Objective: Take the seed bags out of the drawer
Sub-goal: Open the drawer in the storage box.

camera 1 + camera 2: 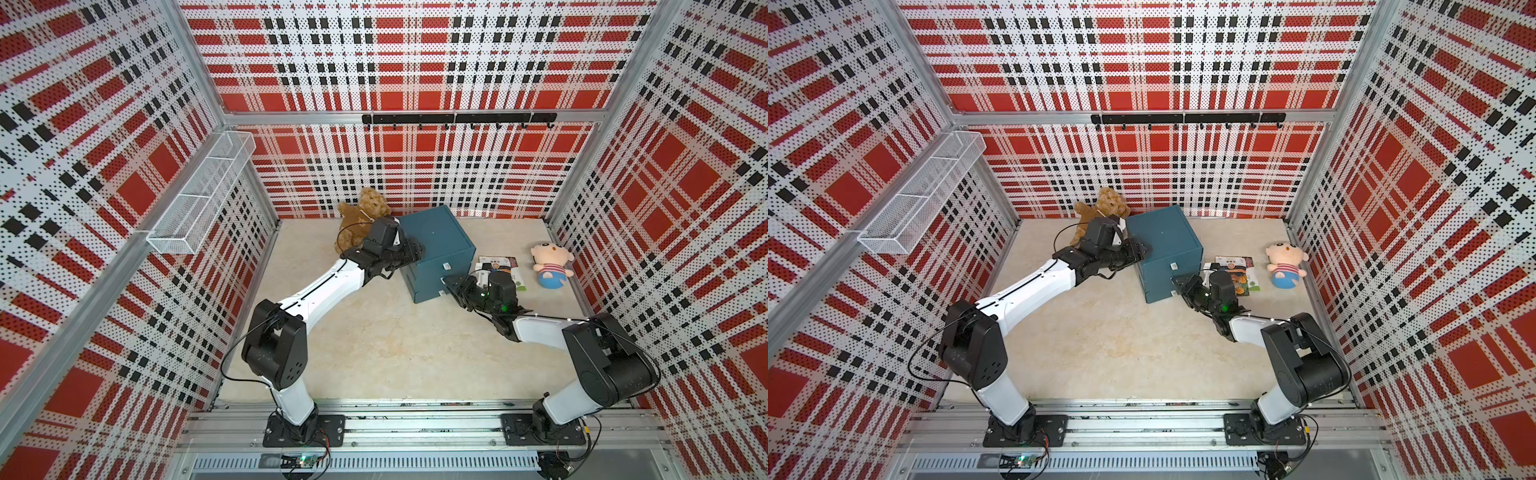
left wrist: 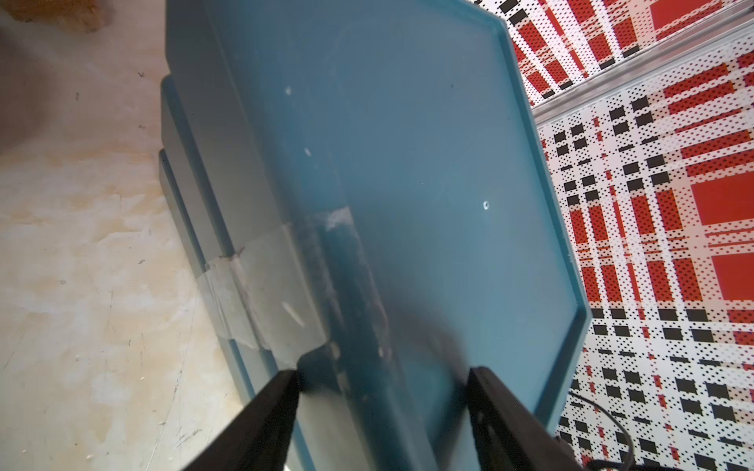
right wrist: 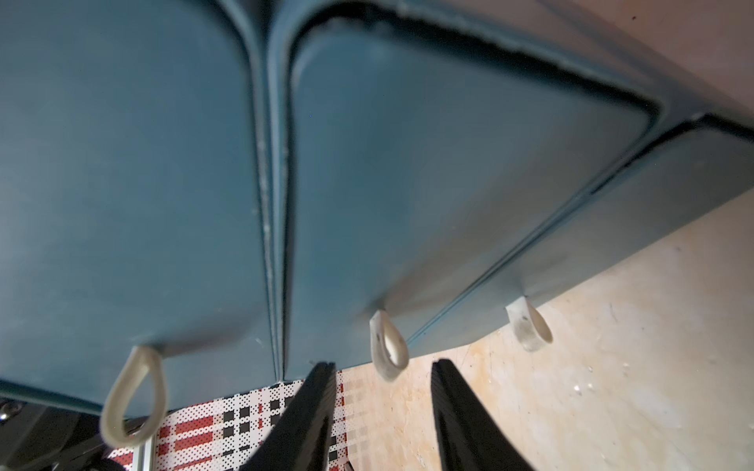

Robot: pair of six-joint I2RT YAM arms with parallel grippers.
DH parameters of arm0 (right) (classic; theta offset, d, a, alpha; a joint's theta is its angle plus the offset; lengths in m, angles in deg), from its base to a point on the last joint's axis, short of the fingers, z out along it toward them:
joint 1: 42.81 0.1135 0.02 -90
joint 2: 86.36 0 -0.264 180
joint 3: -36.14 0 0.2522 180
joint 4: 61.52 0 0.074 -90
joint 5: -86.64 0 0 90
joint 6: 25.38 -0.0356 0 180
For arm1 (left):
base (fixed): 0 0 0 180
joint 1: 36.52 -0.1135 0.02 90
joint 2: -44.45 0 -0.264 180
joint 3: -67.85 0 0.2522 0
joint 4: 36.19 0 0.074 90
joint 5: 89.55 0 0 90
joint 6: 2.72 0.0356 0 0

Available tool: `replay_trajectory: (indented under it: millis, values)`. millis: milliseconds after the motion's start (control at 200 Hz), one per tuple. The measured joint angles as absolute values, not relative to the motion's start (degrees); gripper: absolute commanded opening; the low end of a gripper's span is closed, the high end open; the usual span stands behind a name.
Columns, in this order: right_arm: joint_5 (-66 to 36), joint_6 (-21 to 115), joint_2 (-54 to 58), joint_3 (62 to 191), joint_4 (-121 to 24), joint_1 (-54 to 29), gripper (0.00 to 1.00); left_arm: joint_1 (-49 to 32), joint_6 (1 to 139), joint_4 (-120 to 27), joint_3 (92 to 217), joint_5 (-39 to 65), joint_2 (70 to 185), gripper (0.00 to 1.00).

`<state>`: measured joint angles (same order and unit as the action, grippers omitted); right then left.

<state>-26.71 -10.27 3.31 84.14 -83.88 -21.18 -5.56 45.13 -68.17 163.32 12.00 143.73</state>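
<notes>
Toward the back of the desk (image 1: pixel 374 353), a teal drawer cabinet (image 1: pixel 436 241), set at an angle, with three drawer fronts turned toward the right arm. All three fronts shut in the right wrist view, so whatever is inside stays hidden.

Left fingers (image 2: pixel 265 420) well parted, astride the cabinet's upper side edge. One tip against the side wall just below a patch of clear tape (image 2: pixel 261 285), the other lying on the top panel. Clasped on that edge, going by the left wrist view.

Right fingers (image 3: pixel 314 407) low at the cabinet's front, clearly apart and holding nothing. Middle loop pull (image 3: pixel 387 346) just ahead of the gap between the two tips, touched by neither. Upper loop pull (image 3: pixel 134 399) off to one side of it, lower loop pull (image 3: pixel 528 326) off to the other, nearest the desk surface.

Seed bags (image 1: pixel 498 262) out on the desk, lying flat just to the right of the cabinet, between it and a small doll (image 1: pixel 550 266) in a striped shirt. Partly covered from above by the right wrist in both top views. Orange flower print showing on one packet, a white and green packet edge poking out beside it. Impossible to tell how many packets in the pile.

Brown teddy bear (image 1: pixel 365 212) at the back wall, behind the left wrist and just beside the cabinet's far corner. White wire basket (image 1: pixel 199 195) fixed to the left wall, well above the desk. Black hook rail (image 1: pixel 457 118) along the back wall.
</notes>
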Motion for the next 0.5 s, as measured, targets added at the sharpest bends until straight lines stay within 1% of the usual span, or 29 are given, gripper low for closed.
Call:
replay_trajectory:
  millis: [55,175,296,456,501]
  values:
    - [-26.7,-10.4,3.3,84.1,-83.9,-21.2,0.35,-5.6,45.1,-68.2,163.3,12.0,143.7,0.7]
    - [-26.8,-10.9,3.7,84.4,-84.3,-21.2,0.33,-5.6,45.2,-68.2,163.3,12.0,143.7,0.7]
    - [-26.9,-11.3,4.9,85.9,-84.5,-21.2,0.26,-5.6,45.2,-68.2,163.3,12.0,143.7,0.7]
    - [-27.0,-11.7,5.6,86.7,-84.5,-21.2,0.06,-5.6,45.2,-68.2,163.3,12.0,143.7,0.7]
    - [-27.0,-11.8,5.6,86.7,-84.4,-21.2,0.03,-5.6,45.2,-68.2,163.3,12.0,143.7,0.7]
